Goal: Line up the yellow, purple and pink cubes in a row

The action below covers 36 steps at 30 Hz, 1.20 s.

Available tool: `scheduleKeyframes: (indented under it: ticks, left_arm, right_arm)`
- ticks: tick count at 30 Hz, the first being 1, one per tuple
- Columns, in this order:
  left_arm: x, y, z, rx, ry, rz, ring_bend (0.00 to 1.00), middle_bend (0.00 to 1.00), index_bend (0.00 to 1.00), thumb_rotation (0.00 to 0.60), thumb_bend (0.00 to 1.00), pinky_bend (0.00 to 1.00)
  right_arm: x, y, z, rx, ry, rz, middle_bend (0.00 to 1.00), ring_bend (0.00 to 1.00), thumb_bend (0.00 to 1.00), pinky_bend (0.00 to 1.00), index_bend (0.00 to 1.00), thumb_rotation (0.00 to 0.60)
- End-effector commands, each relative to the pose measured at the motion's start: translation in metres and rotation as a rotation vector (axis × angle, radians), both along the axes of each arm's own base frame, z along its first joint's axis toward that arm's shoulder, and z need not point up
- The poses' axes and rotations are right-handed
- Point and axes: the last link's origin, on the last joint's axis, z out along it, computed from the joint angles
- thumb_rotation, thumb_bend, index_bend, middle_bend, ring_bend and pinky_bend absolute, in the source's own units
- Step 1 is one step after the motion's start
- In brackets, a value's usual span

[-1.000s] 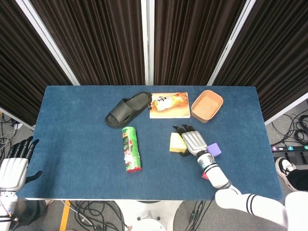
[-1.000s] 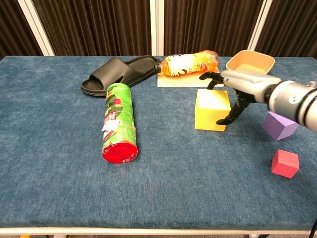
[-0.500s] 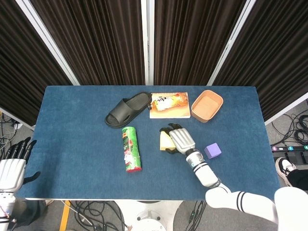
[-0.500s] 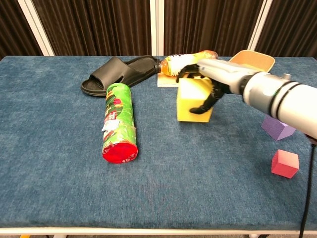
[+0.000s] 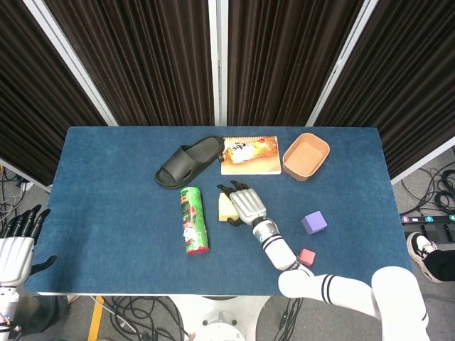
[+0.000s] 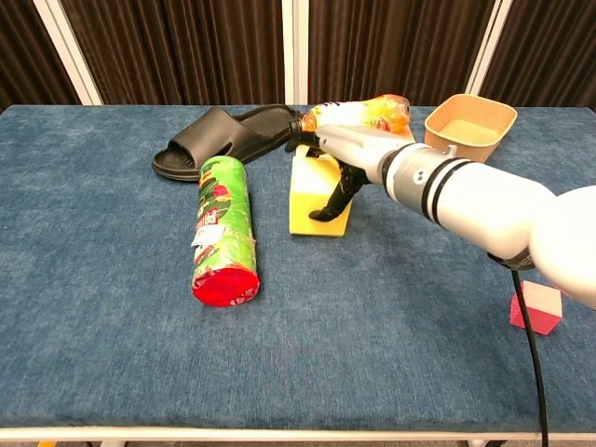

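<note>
My right hand point(image 5: 246, 204) grips the yellow cube point(image 5: 225, 207) at the table's middle, fingers over its top and thumb down its right side. In the chest view the yellow cube point(image 6: 311, 200) stands just right of the can, with the right hand point(image 6: 341, 160) draped on it. The purple cube point(image 5: 314, 222) sits to the right, apart from the hand; my forearm hides it in the chest view. The pink cube point(image 5: 306, 257) lies near the front edge, and the pink cube point(image 6: 536, 308) shows at the far right. My left hand point(image 5: 17, 250) hangs off the table's left side, fingers spread, empty.
A green chips can point(image 5: 193, 220) lies just left of the yellow cube. A black slipper point(image 5: 188, 161), an orange bottle point(image 5: 249, 149) on a notebook, and an orange bowl point(image 5: 306, 156) line the back of the blue table point(image 5: 106, 199).
My right hand has carried the yellow cube leftward, from beside the purple cube to beside the chips can. The left hand has shifted slightly.
</note>
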Motion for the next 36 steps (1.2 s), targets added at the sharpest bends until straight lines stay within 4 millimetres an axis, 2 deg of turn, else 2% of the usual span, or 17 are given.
scheduleKeyframes:
  ticks: [1, 3, 7, 10, 12, 14, 17, 19, 22, 27, 32, 36]
  left_arm:
    - [0.0, 0.0, 0.0, 0.004, 0.0, -0.004, 0.11, 0.16, 0.13, 0.6, 0.06, 0.16]
    - [0.001, -0.001, 0.001, 0.01, 0.0, -0.009, 0.11, 0.16, 0.13, 0.6, 0.06, 0.16]
    - [0.002, 0.0, 0.002, 0.016, -0.004, -0.017, 0.11, 0.16, 0.13, 0.6, 0.06, 0.16]
    - [0.002, -0.001, 0.002, 0.012, -0.01, -0.017, 0.11, 0.16, 0.14, 0.6, 0.06, 0.16]
    - [0.002, 0.0, 0.001, 0.008, -0.015, -0.018, 0.11, 0.16, 0.13, 0.6, 0.06, 0.16]
    - [0.004, 0.002, 0.0, 0.004, -0.022, -0.023, 0.11, 0.16, 0.14, 0.6, 0.06, 0.16]
    - [0.008, 0.004, -0.001, -0.003, -0.027, -0.036, 0.11, 0.16, 0.14, 0.6, 0.06, 0.16]
    - [0.012, 0.005, -0.001, -0.01, -0.035, -0.044, 0.11, 0.16, 0.14, 0.6, 0.06, 0.16]
    - [0.015, 0.006, -0.001, -0.016, -0.036, -0.048, 0.11, 0.16, 0.13, 0.6, 0.06, 0.16]
    - [0.018, 0.006, -0.002, -0.023, -0.032, -0.043, 0.11, 0.16, 0.13, 0.6, 0.06, 0.16]
    - [0.021, 0.006, -0.001, -0.026, -0.03, -0.041, 0.11, 0.16, 0.14, 0.6, 0.06, 0.16]
    - [0.021, 0.006, -0.002, -0.028, -0.028, -0.033, 0.11, 0.16, 0.13, 0.6, 0.06, 0.16]
  right_arm:
    - [0.0, 0.005, 0.0, 0.016, 0.01, 0.005, 0.09, 0.0, 0.12, 0.04, 0.0, 0.6]
    - [-0.001, 0.007, 0.007, 0.015, -0.006, -0.002, 0.04, 0.0, 0.1, 0.01, 0.0, 0.6]
    - [-0.016, 0.011, 0.04, -0.035, -0.026, 0.005, 0.01, 0.0, 0.09, 0.0, 0.0, 0.6]
    - [-0.047, 0.015, 0.081, -0.107, 0.003, 0.008, 0.06, 0.0, 0.1, 0.0, 0.0, 0.6]
    - [-0.068, 0.02, 0.101, -0.13, 0.027, 0.003, 0.1, 0.0, 0.1, 0.0, 0.0, 0.6]
    - [-0.093, 0.028, 0.12, -0.145, 0.08, 0.009, 0.13, 0.0, 0.1, 0.0, 0.02, 0.6]
    - [-0.128, 0.04, 0.137, -0.141, 0.185, 0.021, 0.14, 0.0, 0.11, 0.0, 0.07, 0.6]
    - [-0.149, 0.047, 0.143, -0.126, 0.244, 0.021, 0.14, 0.0, 0.11, 0.0, 0.08, 0.6]
    - [-0.171, 0.055, 0.147, -0.103, 0.28, 0.012, 0.14, 0.0, 0.11, 0.0, 0.09, 0.6]
    - [-0.199, 0.056, 0.145, -0.084, 0.329, 0.001, 0.13, 0.0, 0.11, 0.0, 0.11, 0.6]
    - [-0.209, 0.051, 0.135, -0.066, 0.338, 0.004, 0.12, 0.0, 0.12, 0.0, 0.11, 0.6]
    - [-0.208, 0.046, 0.127, -0.061, 0.311, 0.019, 0.12, 0.0, 0.12, 0.0, 0.12, 0.6]
